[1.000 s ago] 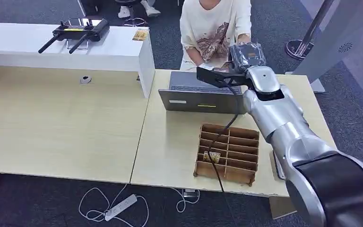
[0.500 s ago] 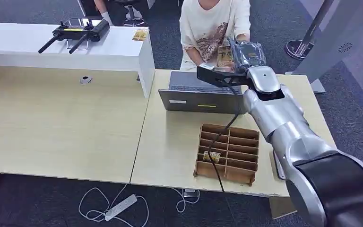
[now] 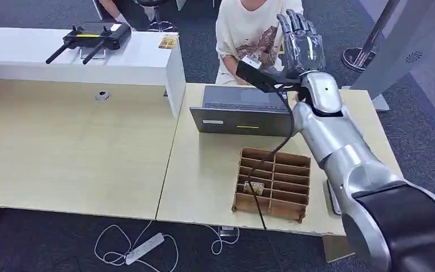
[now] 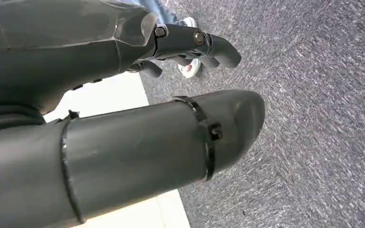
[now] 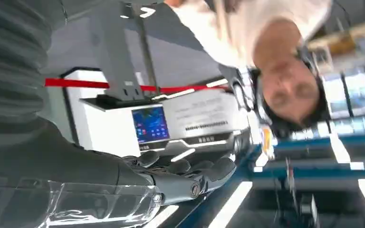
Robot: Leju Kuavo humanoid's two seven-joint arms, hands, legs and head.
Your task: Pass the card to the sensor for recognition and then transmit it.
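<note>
My right hand point(image 3: 300, 35) is raised above the far edge of the table, just in front of a seated person point(image 3: 249, 31) in a cream shirt. Its fingers point upward and spread, with nothing between them. In the right wrist view the same fingers point(image 5: 190, 176) stretch out bare toward the person. One card point(image 3: 253, 187) stands in a slot of the brown wooden organizer point(image 3: 274, 184). Another card point(image 3: 168, 41) lies on the white counter point(image 3: 130, 56). My left hand point(image 4: 190, 45) hangs over grey carpet beside a table edge, holding nothing, its fingers loosely bent and apart from the thumb.
A grey laptop point(image 3: 239, 111) sits between the organizer and the person. A black controller with antennas point(image 3: 93, 37) rests on the white counter. A flat device point(image 3: 331, 199) lies just right of the organizer. A power strip point(image 3: 145, 247) and cables lie on the floor.
Half a second ago my right hand held a card out toward the person. Now the hand has tipped upward with its fingers spread, and the card is gone from it.
</note>
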